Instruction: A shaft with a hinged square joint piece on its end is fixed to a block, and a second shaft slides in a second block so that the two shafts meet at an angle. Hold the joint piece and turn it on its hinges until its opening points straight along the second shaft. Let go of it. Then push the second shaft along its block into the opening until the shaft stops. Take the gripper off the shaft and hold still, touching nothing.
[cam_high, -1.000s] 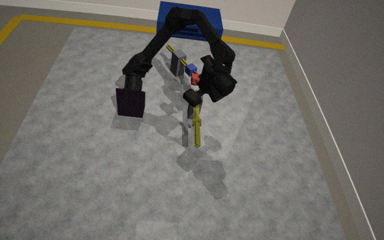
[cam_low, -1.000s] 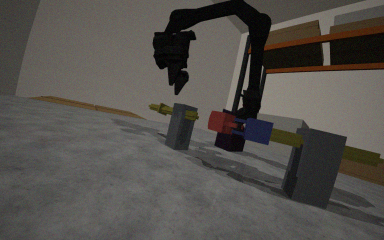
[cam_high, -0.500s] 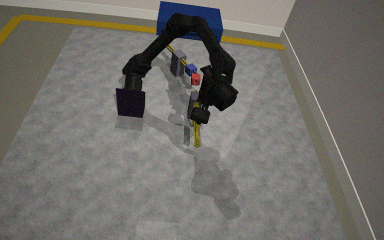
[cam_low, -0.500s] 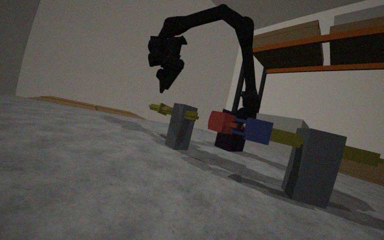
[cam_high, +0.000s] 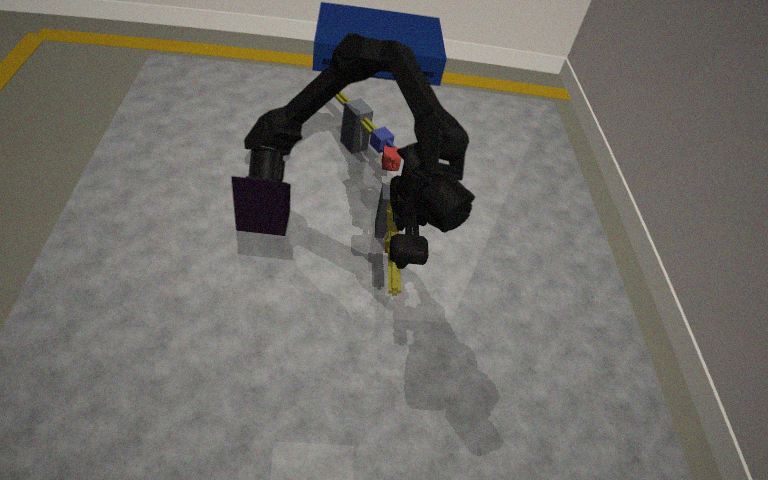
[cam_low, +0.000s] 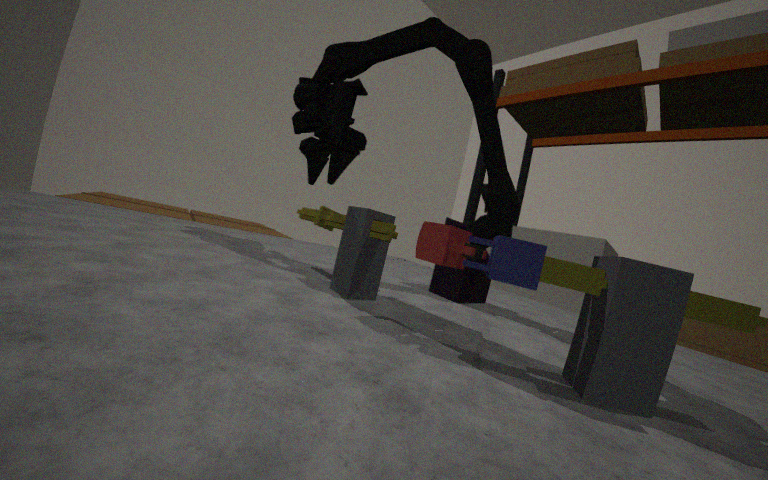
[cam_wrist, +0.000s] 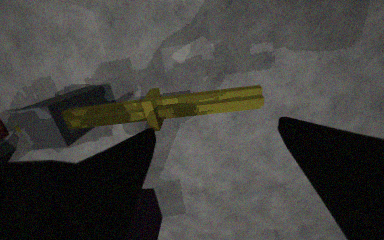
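The red joint piece (cam_high: 390, 159) (cam_low: 444, 243) hangs on hinges at the blue yoke (cam_high: 382, 139) (cam_low: 516, 263), on the yellow fixed shaft (cam_high: 368, 125) (cam_low: 572, 275) through the larger grey block (cam_low: 640, 339). Its opening is not clearly visible. The second yellow shaft (cam_high: 394, 284) (cam_low: 385, 230) (cam_wrist: 225, 100) passes through the smaller grey block (cam_low: 362, 249); its near end stands apart from the red piece. A collar (cam_low: 325, 217) (cam_wrist: 152, 109) sits on its outer part. My gripper (cam_low: 321, 182) (cam_wrist: 215, 128) is open and empty, above the second shaft's outer part, touching nothing.
The arm's dark base (cam_high: 261, 206) stands left of the blocks in the top view. A blue box (cam_high: 379, 28) stands by the back wall. Shelving with an orange beam (cam_low: 623, 136) and a pale grey box (cam_low: 566, 240) stand behind in the exterior view.
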